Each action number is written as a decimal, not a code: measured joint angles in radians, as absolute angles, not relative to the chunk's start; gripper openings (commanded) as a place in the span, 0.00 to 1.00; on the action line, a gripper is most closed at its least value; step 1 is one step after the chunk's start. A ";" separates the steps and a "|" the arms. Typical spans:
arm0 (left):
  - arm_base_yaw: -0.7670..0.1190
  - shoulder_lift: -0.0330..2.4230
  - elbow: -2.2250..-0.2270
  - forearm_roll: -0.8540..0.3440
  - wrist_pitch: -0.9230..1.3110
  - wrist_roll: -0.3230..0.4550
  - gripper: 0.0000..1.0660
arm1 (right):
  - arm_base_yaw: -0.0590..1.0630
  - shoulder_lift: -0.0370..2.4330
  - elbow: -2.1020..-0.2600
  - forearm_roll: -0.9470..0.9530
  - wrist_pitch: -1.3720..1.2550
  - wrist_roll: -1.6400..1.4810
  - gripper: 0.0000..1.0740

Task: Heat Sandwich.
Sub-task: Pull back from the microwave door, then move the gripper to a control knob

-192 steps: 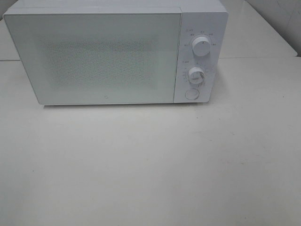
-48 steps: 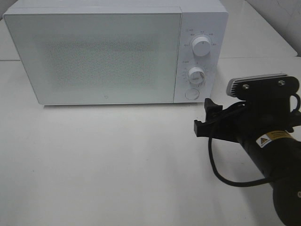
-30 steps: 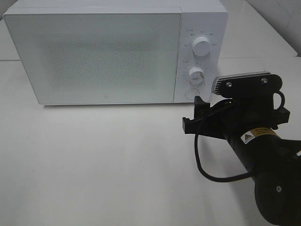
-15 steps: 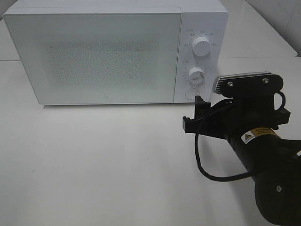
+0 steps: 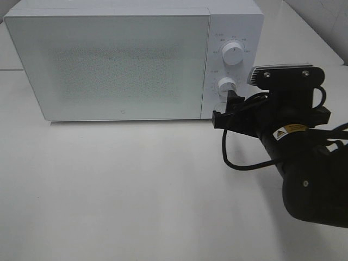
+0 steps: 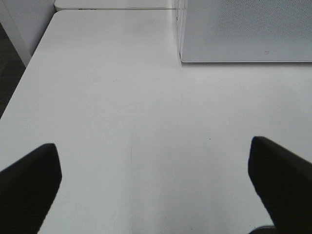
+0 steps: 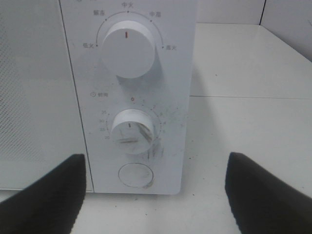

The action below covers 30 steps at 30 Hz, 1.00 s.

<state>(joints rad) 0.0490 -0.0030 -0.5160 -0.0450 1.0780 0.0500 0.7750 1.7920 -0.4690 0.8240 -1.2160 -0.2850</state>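
Right tool (image 5: 225, 107) moved nearer microwave (image 5: 242, 24); door (image 5: 109, 65) closed.

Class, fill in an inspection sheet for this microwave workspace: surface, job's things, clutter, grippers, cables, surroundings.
Surface: white table, plain and matte.
Job's things: sandwich not in view; white microwave, door closed.
Clutter: nothing seen.
Grippers: left gripper open above the table; right gripper open, holding nothing, facing the round button on the microwave's panel.
Cables: black cable loops beside the right arm.
Surroundings: plain grey wall at the side.
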 measured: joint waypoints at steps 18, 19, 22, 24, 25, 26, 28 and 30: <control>0.049 -0.003 -0.516 -0.045 1.078 0.050 0.94 | 0.741 1.966 -0.626 0.772 -1.214 -0.258 0.71; 0.049 -0.003 -0.516 -0.045 1.078 0.050 0.94 | 0.732 1.971 -0.634 0.764 -1.215 -0.255 0.71; 0.049 -0.003 -0.516 -0.045 1.078 0.050 0.94 | 0.705 1.990 -0.664 0.741 -1.215 -0.250 0.71; 0.049 -0.003 -0.516 -0.045 1.078 0.050 0.94 | 0.697 1.996 -0.673 0.730 -1.215 -0.250 0.71; 0.049 -0.003 -0.516 -0.045 1.078 0.050 0.94 | 0.682 2.009 -0.690 0.712 -1.215 -0.249 0.71; 0.049 -0.003 -0.516 -0.045 1.078 0.050 0.94 | 0.673 2.016 -0.700 0.702 -1.215 -0.249 0.71; 0.049 -0.003 -0.516 -0.045 1.078 0.050 0.94 | 0.668 2.023 -0.709 0.694 -1.215 -0.249 0.71; 0.049 -0.003 -0.516 -0.045 1.078 0.050 0.94 | 0.652 2.041 -0.736 0.680 -1.216 -0.249 0.71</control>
